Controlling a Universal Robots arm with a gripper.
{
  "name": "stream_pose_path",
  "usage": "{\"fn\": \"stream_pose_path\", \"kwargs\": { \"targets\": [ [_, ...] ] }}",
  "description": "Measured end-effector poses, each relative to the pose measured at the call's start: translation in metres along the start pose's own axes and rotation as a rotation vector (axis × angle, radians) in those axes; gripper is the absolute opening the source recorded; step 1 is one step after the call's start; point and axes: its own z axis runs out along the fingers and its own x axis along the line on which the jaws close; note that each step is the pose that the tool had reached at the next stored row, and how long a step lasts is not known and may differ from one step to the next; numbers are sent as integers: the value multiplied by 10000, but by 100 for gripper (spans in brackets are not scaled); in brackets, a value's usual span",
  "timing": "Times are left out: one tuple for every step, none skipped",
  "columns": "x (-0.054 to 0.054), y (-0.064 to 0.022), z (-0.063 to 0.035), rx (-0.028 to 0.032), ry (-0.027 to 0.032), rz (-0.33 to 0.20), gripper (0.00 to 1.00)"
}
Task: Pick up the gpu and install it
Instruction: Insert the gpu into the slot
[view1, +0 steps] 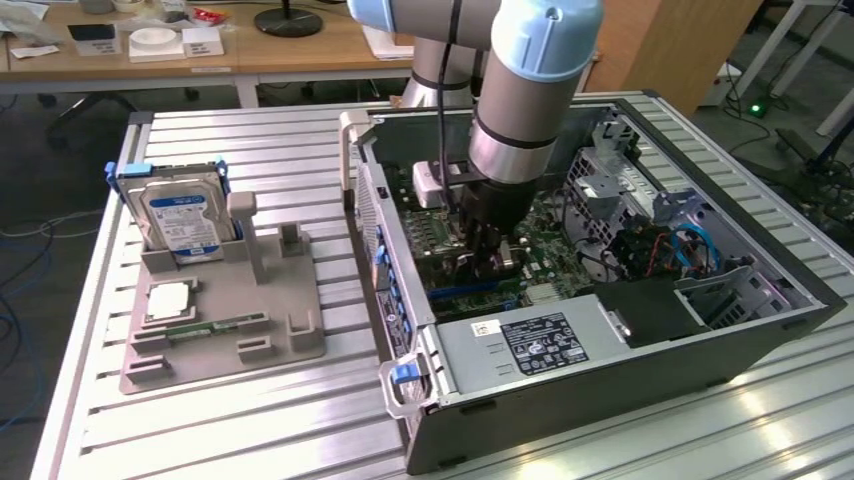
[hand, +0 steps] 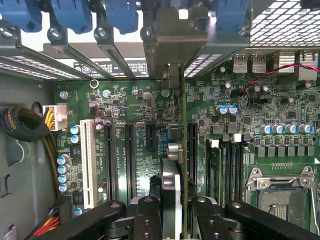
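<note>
Wrist view gives me the pincer pinching the gpu, seen edge-on and upright over the motherboard. Its bottom edge is hidden, so I cannot tell whether it meets a slot. Its long axis runs toward the rear wall, silver bracket leading. In the exterior view, the arm covers most of it inside the computer case.

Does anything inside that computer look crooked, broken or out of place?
Nothing stands out. The gpu sits straight in the hand, parallel to the motherboard slots. Outside the case, the hard drive stands upright in its grey holder.
</note>
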Motion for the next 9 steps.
{"fn": "stream_pose_path", "kwargs": {
  "targets": [
    [0,0,0,0,0,0,28],
    [0,0,0,0,0,0,28],
    [0,0,0,0,0,0,28],
    [0,0,0,0,0,0,28],
    [0,0,0,0,0,0,28],
    [0,0,0,0,0,0,28],
    [0,0,0,0,0,0,28],
    [0,0,0,1,0,0,28],
    [0,0,0,0,0,0,28]
  ]
}}
